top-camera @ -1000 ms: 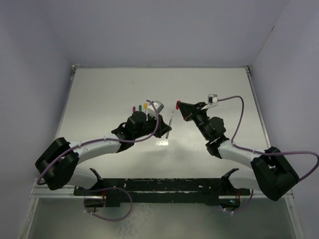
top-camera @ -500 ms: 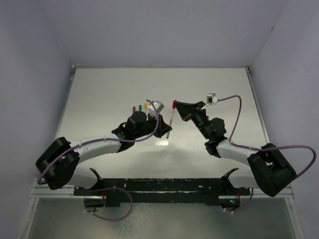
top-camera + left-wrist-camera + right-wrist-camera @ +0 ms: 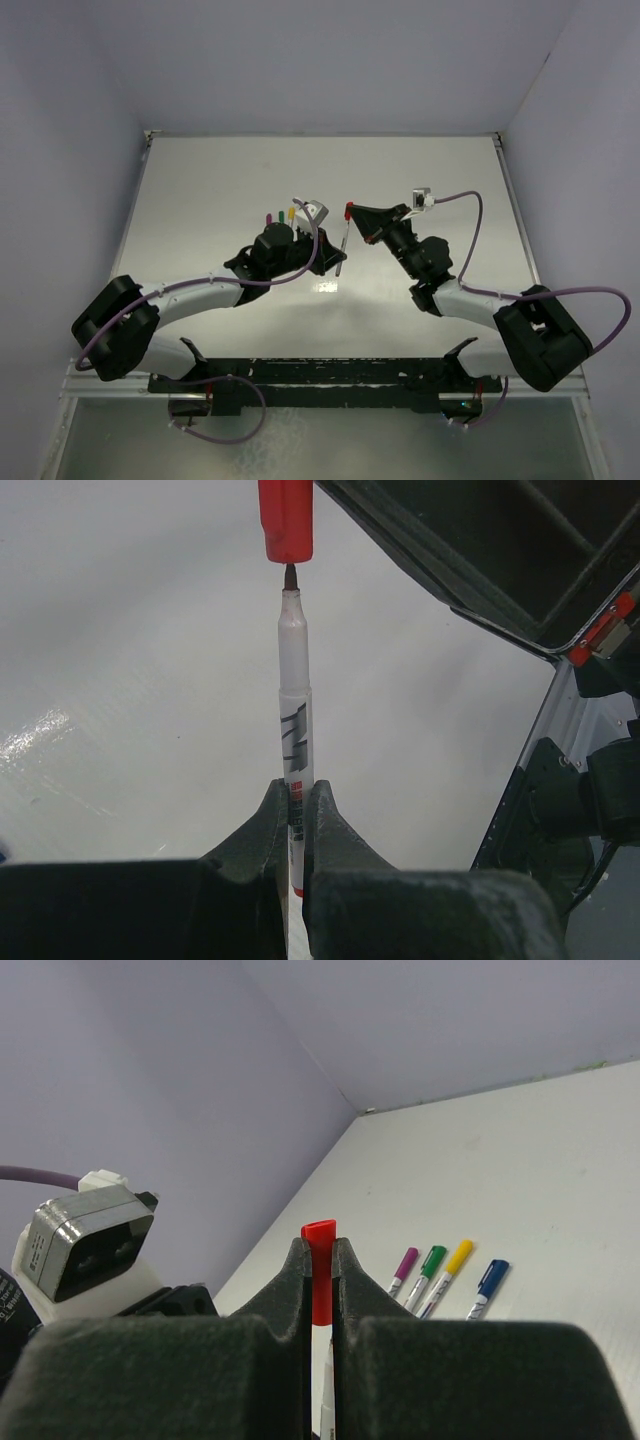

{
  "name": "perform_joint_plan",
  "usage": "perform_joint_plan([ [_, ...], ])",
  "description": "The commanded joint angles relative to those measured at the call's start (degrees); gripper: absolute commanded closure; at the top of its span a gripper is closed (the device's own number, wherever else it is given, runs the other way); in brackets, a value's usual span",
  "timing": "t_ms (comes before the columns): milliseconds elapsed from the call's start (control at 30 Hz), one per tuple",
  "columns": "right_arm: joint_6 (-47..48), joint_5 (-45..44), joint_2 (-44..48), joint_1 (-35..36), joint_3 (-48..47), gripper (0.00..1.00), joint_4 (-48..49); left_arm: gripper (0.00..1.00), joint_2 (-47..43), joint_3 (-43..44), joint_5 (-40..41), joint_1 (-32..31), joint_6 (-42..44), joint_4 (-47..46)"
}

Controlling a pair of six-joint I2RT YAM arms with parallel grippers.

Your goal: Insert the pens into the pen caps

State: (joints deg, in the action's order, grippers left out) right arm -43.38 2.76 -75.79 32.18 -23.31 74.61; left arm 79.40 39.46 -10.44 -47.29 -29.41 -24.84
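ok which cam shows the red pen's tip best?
Left wrist. The pen sticks out of the left gripper in full, its dark tip right at the mouth of the red cap. Top view shows only a thin sliver between the grippers, tip unreadable. Right wrist shows the cap in the right gripper, the pen mostly hidden.

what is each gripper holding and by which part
Left gripper holds the red pen low on its barrel, tip up. Right gripper pinches the red cap by its sides, just above that tip.
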Motion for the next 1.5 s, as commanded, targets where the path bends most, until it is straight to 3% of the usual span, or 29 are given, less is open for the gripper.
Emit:
perform_joint_plan([
  [0, 0.4, 1.1, 0.7, 0.1, -0.1, 1.0, 4.2, 1.0, -1.4, 0.3, -0.5, 0.1, -0.5, -3.5],
  [1467, 0.7, 2.3, 0.0, 0.0, -0.4, 1.0, 4.2, 1.0, -3.5, -0.4, 2.2, 0.1, 0.4, -1.9],
])
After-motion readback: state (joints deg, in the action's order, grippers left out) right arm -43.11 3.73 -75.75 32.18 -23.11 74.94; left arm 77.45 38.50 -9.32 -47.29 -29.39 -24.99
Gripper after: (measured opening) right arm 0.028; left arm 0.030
